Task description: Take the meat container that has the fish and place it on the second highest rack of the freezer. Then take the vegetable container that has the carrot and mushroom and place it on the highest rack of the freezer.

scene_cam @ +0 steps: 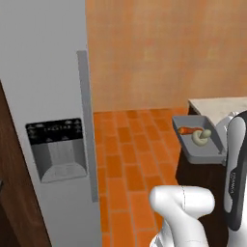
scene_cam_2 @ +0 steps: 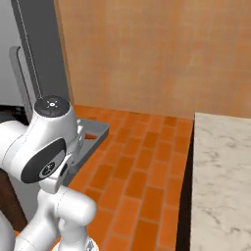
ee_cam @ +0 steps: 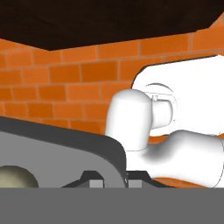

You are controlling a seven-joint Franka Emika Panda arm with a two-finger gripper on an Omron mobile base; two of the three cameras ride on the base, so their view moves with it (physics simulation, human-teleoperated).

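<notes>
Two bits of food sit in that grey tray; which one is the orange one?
The carrot, a slim orange stick lying toward the far side of the vegetable container. The mushroom beside it is pale beige and rounded.

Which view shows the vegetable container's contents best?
The left base view: the vegetable container shows carrot and mushroom. The right base view shows its grey rim; the hand view shows its wall, gripper clamped there.

My end effector (ee_cam: 114, 183) sits at the bottom edge, its two small dark fingertips (ee_cam: 93, 178) set on either side of the rounded rim of a grey plastic container (ee_cam: 65, 146), apparently clamped on it. Inside the container, at lower left, the pale rounded cap of a mushroom (ee_cam: 15, 176) shows. Beyond lies an orange brick-patterned floor (ee_cam: 65, 78), and a dark brown wooden surface (ee_cam: 100, 19) runs across the top.
</notes>
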